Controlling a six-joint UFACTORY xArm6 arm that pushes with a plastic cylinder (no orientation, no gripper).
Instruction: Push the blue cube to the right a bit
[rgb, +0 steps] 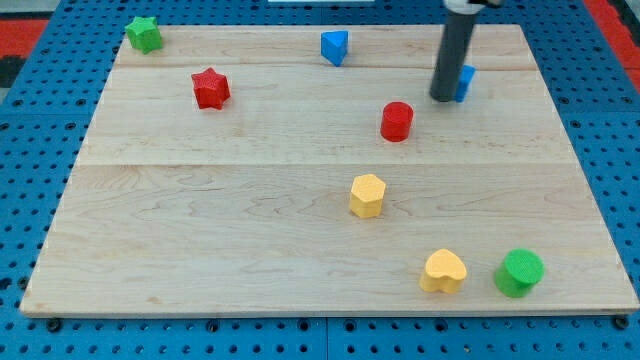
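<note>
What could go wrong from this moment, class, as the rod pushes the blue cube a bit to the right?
1. My tip hides most of the blue cube, so an off-centre push may spin it.
2. The cube lies nearer the board's right edge than any other block in that row; overshoot wastes margin.

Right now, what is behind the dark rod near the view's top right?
A blue cube sits behind the rod; only its right part shows, the rest is covered. My tip rests at the cube's left side. Whether they touch cannot be told.
</note>
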